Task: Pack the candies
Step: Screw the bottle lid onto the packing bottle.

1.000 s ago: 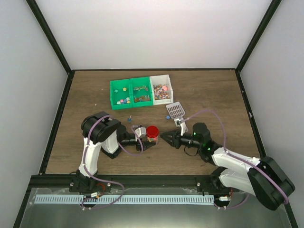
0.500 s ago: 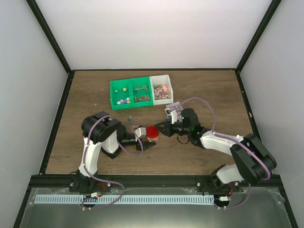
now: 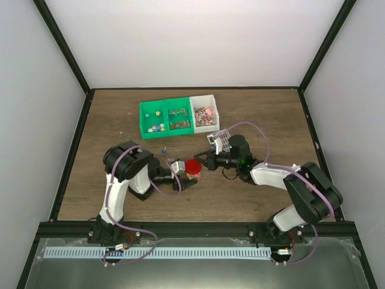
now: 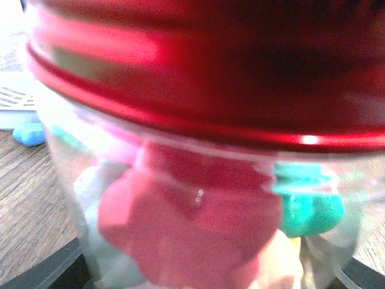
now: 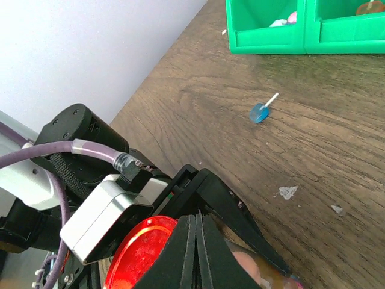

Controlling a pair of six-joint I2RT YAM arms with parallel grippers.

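Brown wood-grain table (image 3: 108, 120), white walls around it, both arms working near the middle.

- Far side: two green bins (image 3: 165, 133) joined to a white bin (image 3: 203, 98). Loose candies (image 3: 205, 115) lie in the white bin, with a few coloured bits in the left green one.
- Centre: a small clear jar (image 3: 192, 175) with a red lid (image 3: 192, 166) sitting on it. Through its wall the left wrist view shows pink, teal and pale sweets inside.
- Left gripper (image 3: 187, 179): jaws set around the jar body, grasping it low on the table.
- Right gripper (image 5: 196, 241): fingers clenched flat together, holding nothing, tips just over the edge of the lid. Whether they touch it I cannot tell.
- A white slotted scoop (image 3: 220, 137) shows just behind the right wrist.
- A blue lollipop (image 5: 260, 112) lies loose on the wood between the bins and the jar.

Progress, as I judge it: some sweets are already jarred and the lid is on top, so filling looks mostly done. Plenty is left in the white bin. Whether the lid is properly seated I cannot say.
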